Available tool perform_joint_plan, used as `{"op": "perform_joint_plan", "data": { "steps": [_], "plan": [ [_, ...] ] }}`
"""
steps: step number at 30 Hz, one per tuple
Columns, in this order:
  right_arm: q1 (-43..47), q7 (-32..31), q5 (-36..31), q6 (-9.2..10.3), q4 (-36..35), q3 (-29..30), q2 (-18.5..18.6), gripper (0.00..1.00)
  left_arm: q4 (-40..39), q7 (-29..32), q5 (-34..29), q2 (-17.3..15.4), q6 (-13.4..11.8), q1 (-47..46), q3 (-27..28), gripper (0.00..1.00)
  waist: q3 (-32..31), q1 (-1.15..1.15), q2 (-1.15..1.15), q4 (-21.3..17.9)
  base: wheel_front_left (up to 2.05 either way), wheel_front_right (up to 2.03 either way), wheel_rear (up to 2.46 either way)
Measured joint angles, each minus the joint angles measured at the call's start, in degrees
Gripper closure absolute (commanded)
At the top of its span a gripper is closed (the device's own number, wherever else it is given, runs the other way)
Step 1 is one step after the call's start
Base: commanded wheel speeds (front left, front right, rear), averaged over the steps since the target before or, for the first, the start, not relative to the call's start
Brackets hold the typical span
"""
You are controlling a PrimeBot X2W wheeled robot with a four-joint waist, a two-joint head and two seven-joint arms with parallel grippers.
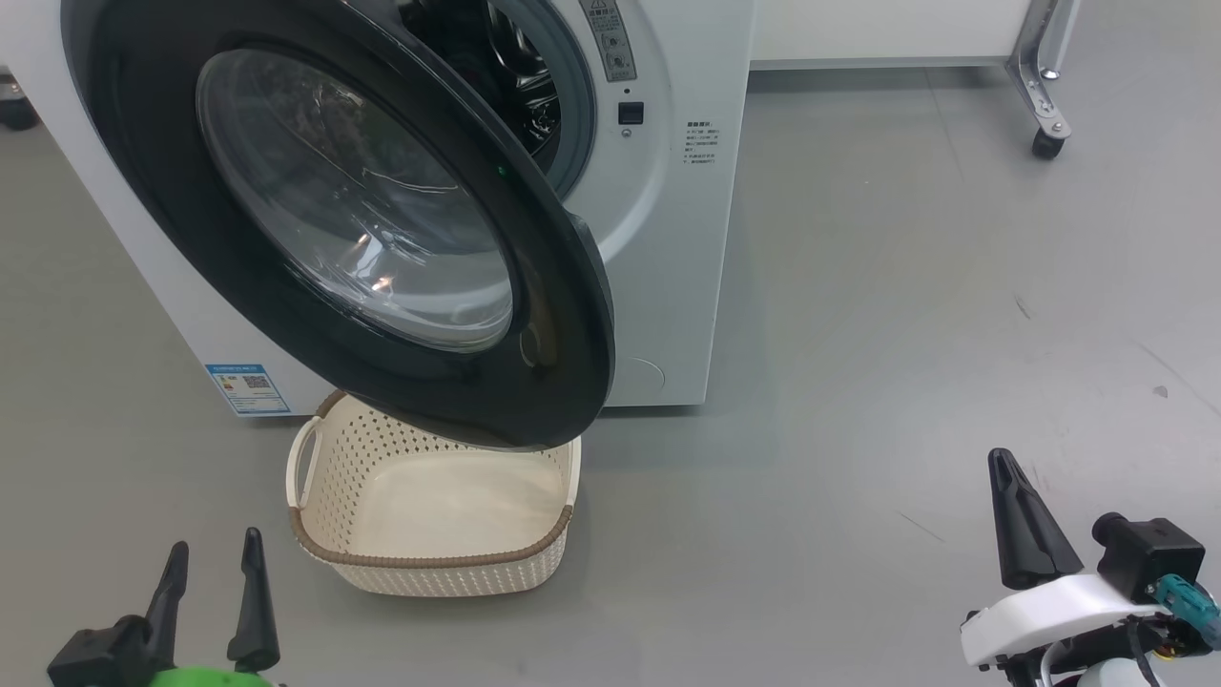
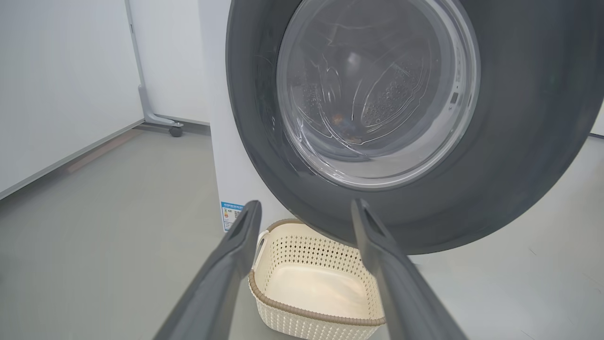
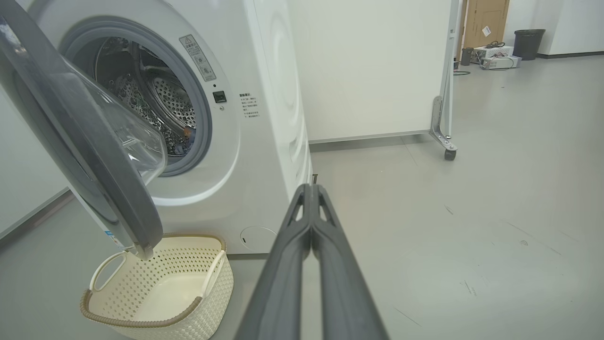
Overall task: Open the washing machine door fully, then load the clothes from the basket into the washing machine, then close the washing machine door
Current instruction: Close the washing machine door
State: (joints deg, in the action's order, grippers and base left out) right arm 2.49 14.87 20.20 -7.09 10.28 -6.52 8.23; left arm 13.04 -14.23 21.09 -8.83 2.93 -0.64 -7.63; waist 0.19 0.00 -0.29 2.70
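While looking down from the head, find the washing machine door (image 1: 558, 315) at eleven o'clock, swung partway out from the washing machine (image 1: 668, 239) and hanging over the far end of the basket (image 1: 429, 561). Judge that angle as neither fully open nor shut: enough to leave the drum (image 3: 165, 99) reachable from one o'clock, too wide to count as closed. Note the basket at eight o'clock on the floor (image 1: 858, 382), bare inside, overlapped by the door's lower rim; cannot tell whether touching. Spot a small orange-and-blue scrap low in the drum through the right wrist camera, likely the clothes (image 3: 187, 134), though too small to be sure. Reckon loading finished, with closing as the remaining step. See the left gripper (image 1: 215, 544) at seven o'clock, fingers spread wide, holding nothing. See the right gripper (image 3: 311, 190) at five o'clock, fingers pressed together on nothing, well apart from the door, probably closed to make one blunt pusher against the rim. Mind the basket beneath the swing.
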Motion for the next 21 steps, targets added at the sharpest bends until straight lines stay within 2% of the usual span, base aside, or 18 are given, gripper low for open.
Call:
{"op": "perform_joint_plan", "data": {
  "steps": [16,21],
  "plan": [
    [-0.6,0.0,0.0,0.00,-1.1,0.0,-0.5,1.00,-0.3,0.0,-1.6,1.1,0.5,0.7,0.9,0.00,0.4,0.00,0.00,0.0,0.00,0.00,0.00],
    [-3.4,0.0,0.2,0.00,-3.0,-0.1,-0.5,1.00,-0.6,0.0,-2.1,1.7,0.8,0.9,1.1,0.00,0.5,0.00,0.00,0.3,0.00,0.00,0.00]
  ]
}}
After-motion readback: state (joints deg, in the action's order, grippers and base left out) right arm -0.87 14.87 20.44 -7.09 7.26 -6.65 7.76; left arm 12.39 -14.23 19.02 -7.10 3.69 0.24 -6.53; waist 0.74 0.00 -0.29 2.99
